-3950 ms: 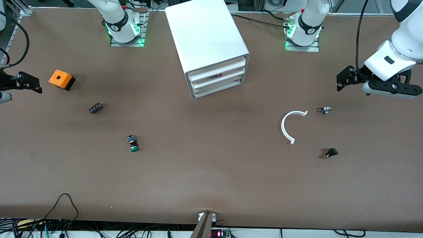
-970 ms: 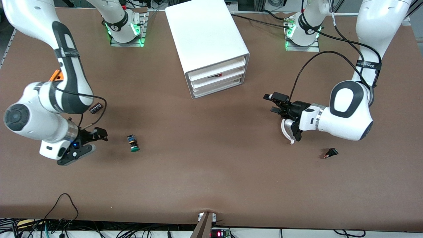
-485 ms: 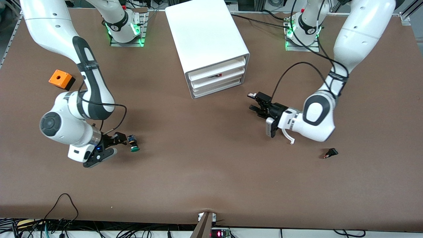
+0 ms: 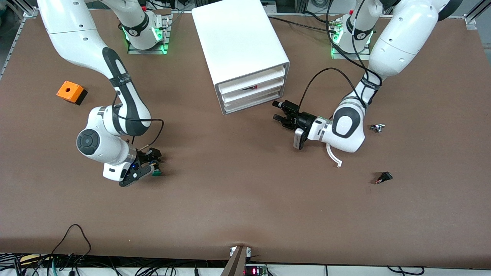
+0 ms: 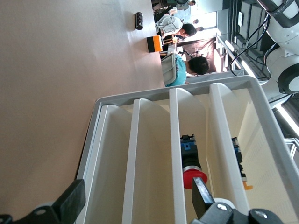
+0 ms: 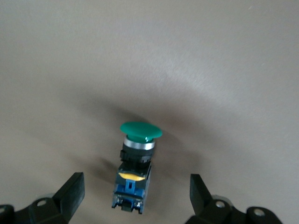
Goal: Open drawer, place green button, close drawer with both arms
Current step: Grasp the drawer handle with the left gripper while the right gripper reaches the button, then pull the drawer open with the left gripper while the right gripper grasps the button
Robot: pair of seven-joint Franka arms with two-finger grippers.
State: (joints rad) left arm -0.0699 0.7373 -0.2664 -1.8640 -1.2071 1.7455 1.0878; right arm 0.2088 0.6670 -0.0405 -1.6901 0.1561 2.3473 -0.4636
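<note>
The button lies on its side on the brown table, green cap pointing away from the wrist and blue rear part between the fingers of my open right gripper. From the front, that gripper sits low over the button toward the right arm's end. My left gripper is open and stands just in front of the white cabinet, touching nothing. The drawer, lowest of four, is closed. In the left wrist view the drawer lies ahead of the open left gripper.
A red-capped button shows inside an upper drawer. An orange box sits near the right arm's end. A white curved strip, a small black switch and a small metal part lie near the left arm.
The right gripper has slid in over the button from the right arm's end. The left gripper has moved closer to the cabinet's drawer fronts. Both stayed open.
</note>
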